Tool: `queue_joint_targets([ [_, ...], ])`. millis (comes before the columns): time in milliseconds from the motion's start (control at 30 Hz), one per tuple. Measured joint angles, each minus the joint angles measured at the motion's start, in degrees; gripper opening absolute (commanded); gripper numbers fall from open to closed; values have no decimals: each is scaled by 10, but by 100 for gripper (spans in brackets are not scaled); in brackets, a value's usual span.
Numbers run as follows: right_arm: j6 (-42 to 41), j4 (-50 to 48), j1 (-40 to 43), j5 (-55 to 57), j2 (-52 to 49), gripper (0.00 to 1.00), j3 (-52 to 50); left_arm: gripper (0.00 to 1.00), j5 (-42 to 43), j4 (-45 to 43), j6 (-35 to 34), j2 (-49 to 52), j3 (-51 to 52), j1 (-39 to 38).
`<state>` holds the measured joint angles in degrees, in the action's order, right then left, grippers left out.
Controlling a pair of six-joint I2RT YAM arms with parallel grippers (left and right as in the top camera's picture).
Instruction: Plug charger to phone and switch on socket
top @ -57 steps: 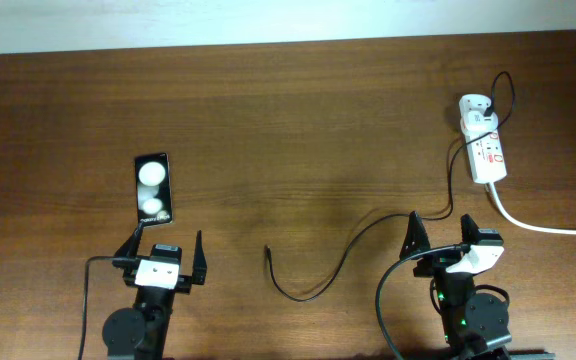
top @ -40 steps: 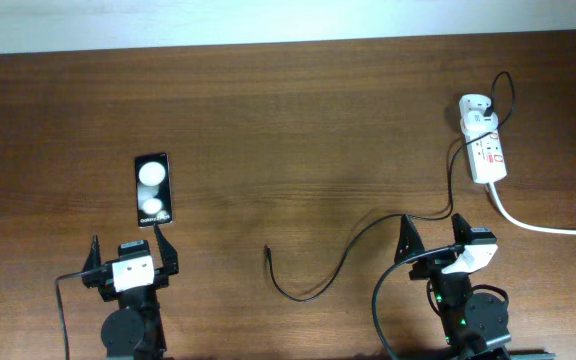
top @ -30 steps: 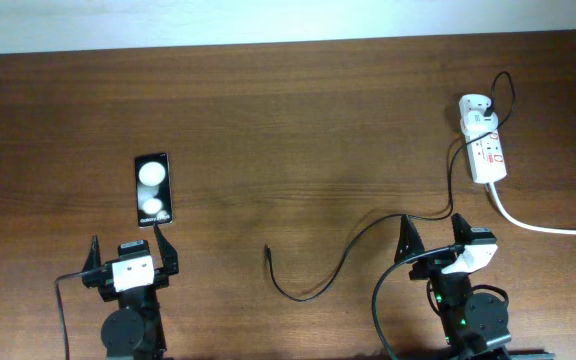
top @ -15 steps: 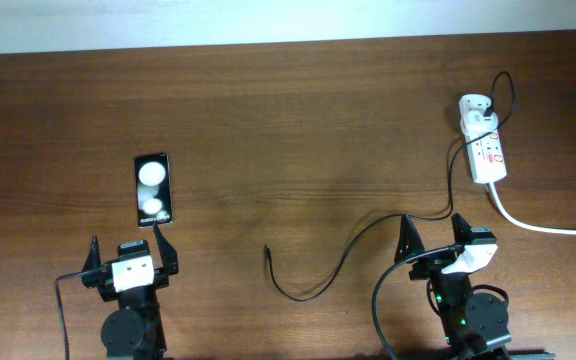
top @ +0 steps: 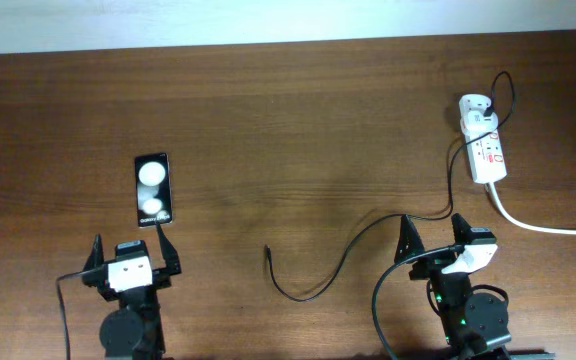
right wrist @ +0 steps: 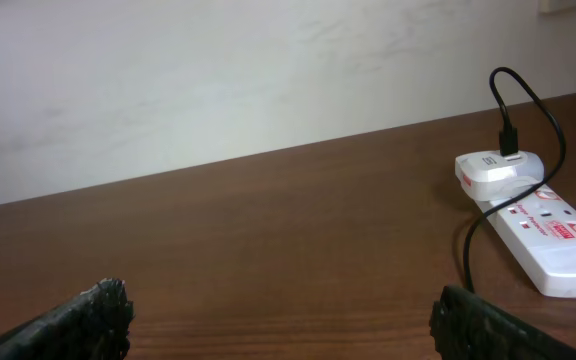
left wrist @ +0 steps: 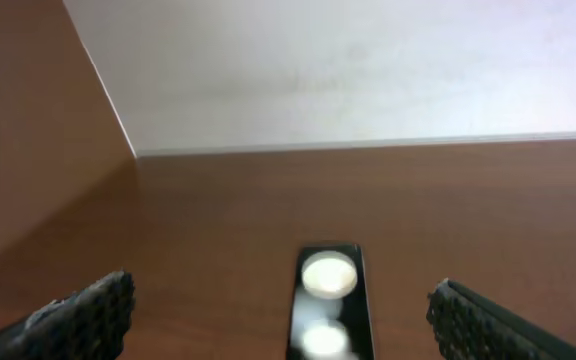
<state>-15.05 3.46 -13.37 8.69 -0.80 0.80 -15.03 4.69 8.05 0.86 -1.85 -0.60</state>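
The black phone [top: 153,189] lies flat at the left, its screen showing two white light spots; it also shows in the left wrist view [left wrist: 328,305]. My left gripper [top: 130,254] is open and empty just in front of it. The white socket strip [top: 487,155] lies at the far right with the white plug adapter [top: 476,110] in its far end; both show in the right wrist view [right wrist: 553,232]. The charger's thin black cable [top: 368,232] runs from the adapter to its connector tip [top: 267,253] on the table. My right gripper [top: 433,231] is open and empty.
The thick white cord [top: 548,226] leaves the strip toward the right edge. The brown wooden table [top: 298,120] ends at a white wall at the back. The black cable passes close by my right gripper's left finger.
My left arm swung left, from level with the phone's right side to directly in front of it. It then paused and is now starting to move again. The right arm barely moved.
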Motion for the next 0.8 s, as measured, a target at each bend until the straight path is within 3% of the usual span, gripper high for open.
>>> queue_joint_targets([
  [333,0,0,0,0,0,99,0,99,2,97,-6,16,-99,0],
  [433,0,1,0,0,-2,99,0,99,2,116,-6,101,-156,0],
  [567,0,0,0,-2,-2,99,0,99,3,148,-6,287,-296,0],
  [800,0,1,0,-2,-2,99,0,99,9,399,-6,657,-633,0],
])
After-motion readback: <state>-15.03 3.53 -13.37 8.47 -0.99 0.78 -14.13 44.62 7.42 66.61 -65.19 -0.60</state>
